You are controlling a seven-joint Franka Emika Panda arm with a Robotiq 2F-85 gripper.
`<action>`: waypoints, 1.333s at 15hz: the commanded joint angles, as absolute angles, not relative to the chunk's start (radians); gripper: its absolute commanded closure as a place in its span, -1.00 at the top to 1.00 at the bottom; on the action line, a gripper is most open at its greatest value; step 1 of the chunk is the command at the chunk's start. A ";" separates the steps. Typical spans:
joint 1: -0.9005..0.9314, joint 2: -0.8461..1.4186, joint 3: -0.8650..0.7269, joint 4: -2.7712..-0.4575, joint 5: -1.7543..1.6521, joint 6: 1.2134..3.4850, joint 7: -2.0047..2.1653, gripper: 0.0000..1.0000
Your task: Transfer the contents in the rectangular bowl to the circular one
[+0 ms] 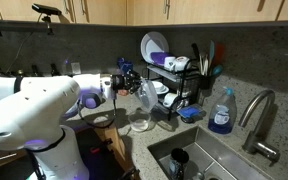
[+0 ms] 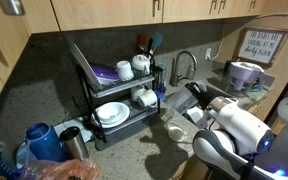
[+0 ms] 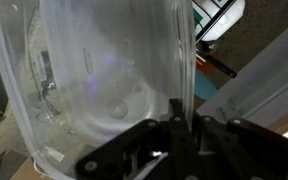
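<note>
Filling most of the wrist view, the rectangular bowl (image 3: 104, 80) stands on edge, its translucent wall running from the upper left down to the lower middle of the frame. The gripper (image 3: 184, 125) is clamped on the bowl's rim at the lower right, one finger on each side of the thin plastic wall. That narrow pinch on the edge is probably what lets the arm tip the whole container for pouring.

In an exterior view the same bowl (image 1: 145, 95) hangs tilted in mid-air at the centre of the frame, held out from the gripper (image 1: 124, 82). The circular one (image 1: 139, 123) sits on the counter just below it, apart from it. That placement suits the task: the held bowl's lowered edge looks to be over the round bowl, so whatever slides out should land inside.

The wrist view gives the grip but not the target. Pale blurs show through the plastic, yet I cannot tell whether they are contents or reflections. The exterior view from the sink (image 1: 209, 160) side gives the height and alignment. In the other exterior view, past the dish rack (image 2: 119, 90), the white arm (image 2: 234, 130) at the lower right leaves both bowls in view.
</note>
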State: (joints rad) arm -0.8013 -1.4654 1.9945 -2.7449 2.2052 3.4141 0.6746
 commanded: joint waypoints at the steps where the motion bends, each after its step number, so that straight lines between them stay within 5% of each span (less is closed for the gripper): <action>1: -0.796 -1.462 2.005 -2.742 2.241 3.465 0.694 -0.97; 20: -0.782 -1.466 1.897 -2.773 2.133 3.457 0.724 -0.97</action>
